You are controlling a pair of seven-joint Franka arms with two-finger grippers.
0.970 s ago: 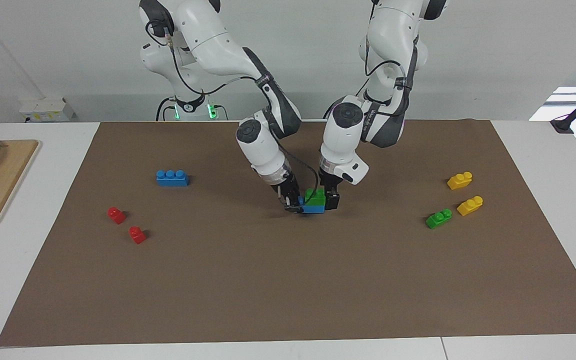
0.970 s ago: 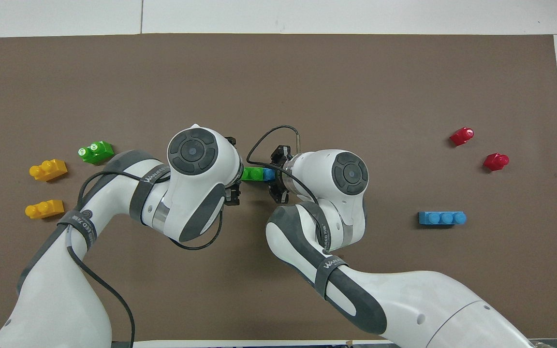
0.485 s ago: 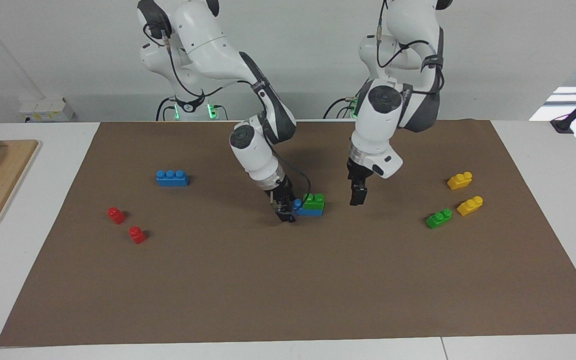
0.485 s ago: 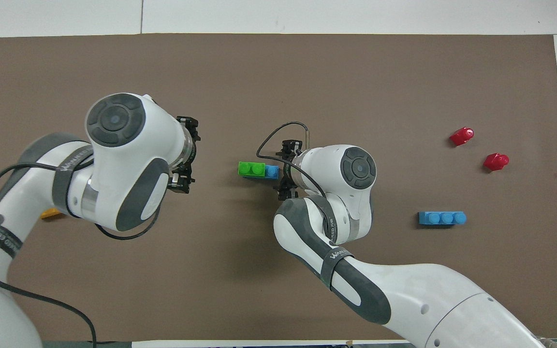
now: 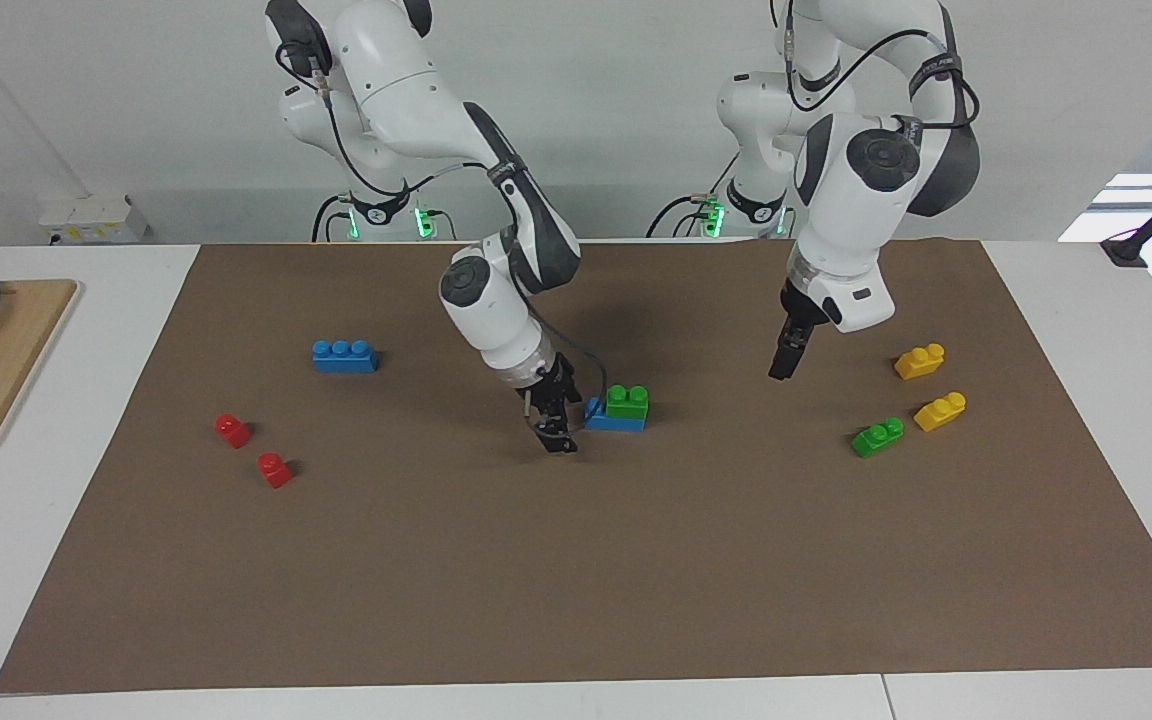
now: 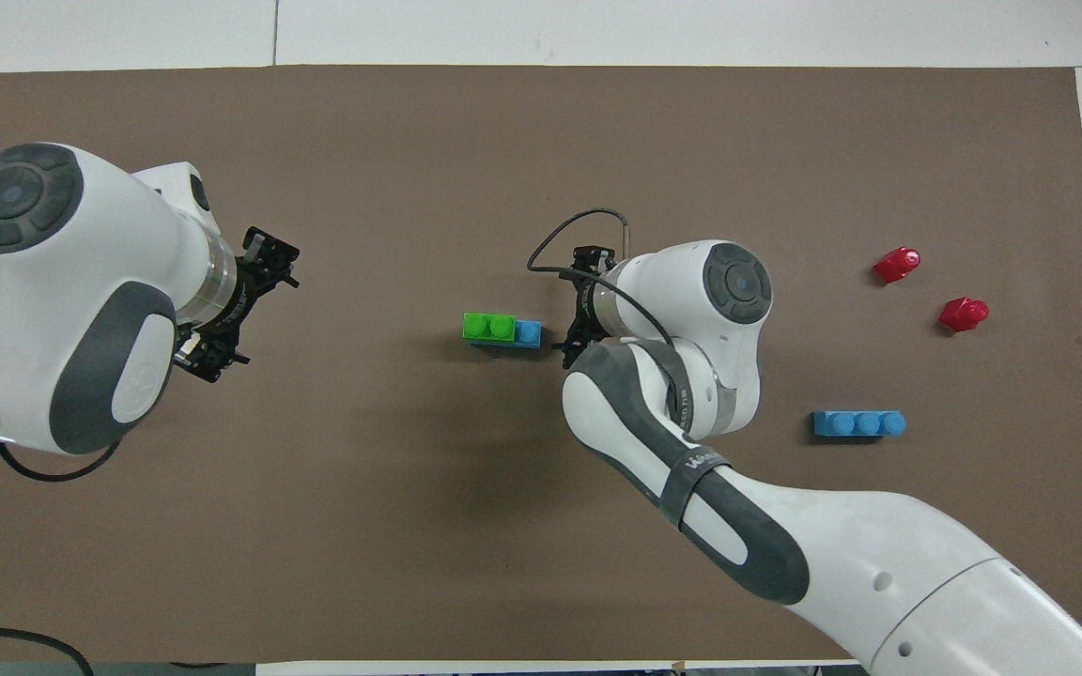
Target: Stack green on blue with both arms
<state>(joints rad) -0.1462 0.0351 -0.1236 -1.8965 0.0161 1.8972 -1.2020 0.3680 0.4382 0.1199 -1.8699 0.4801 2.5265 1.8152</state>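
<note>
Stack done: green brick on blue brick mid-mat. Right gripper unclenched just beside it; lift straight away, no nudging. Left gripper released, empty, over mat.

A bright green brick sits on a blue brick on the plain brown mat. Another blue brick, two red bricks, two yellow bricks and another green brick dot it. The arms are white with dark grey patches.
</note>
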